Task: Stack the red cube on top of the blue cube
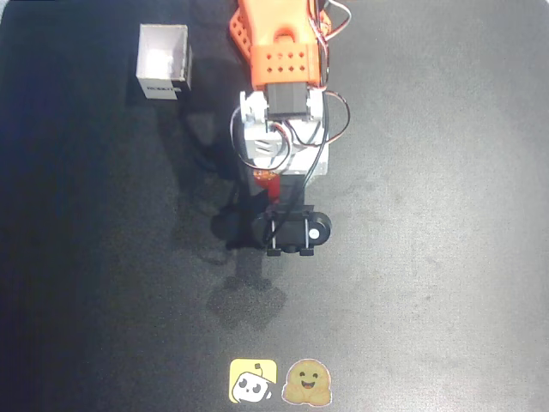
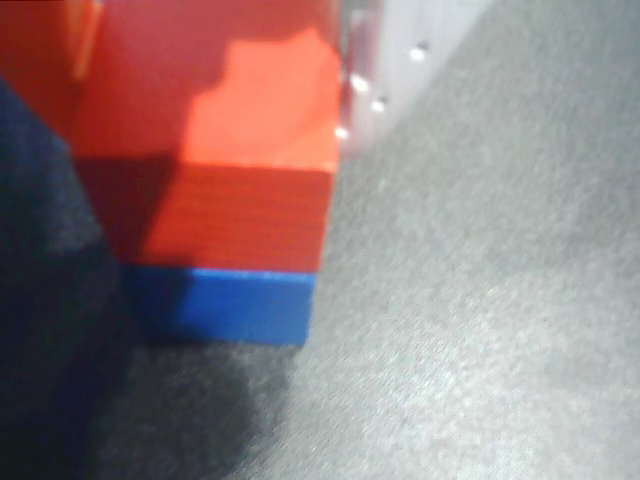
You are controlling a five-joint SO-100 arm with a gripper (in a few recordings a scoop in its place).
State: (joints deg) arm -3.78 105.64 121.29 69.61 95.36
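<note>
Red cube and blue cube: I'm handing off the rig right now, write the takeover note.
Gripper: under the arm in the overhead view, around the red cube; open or shut cannot be told.
Red cube: sitting on the blue cube in the wrist view, edges roughly lined up.
Blue cube: on the dark mat.
White box: far left corner in the overhead view, not involved.
Done: red looks placed on blue.
Left: confirm release, then lift the gripper straight up without nudging the stack.

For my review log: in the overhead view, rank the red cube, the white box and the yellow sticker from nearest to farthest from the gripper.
1. Red cube: at the gripper, under the arm.
2. Yellow sticker: bottom edge, below the gripper.
3. White box: upper left; close to the sticker's distance, hard to call.
</note>
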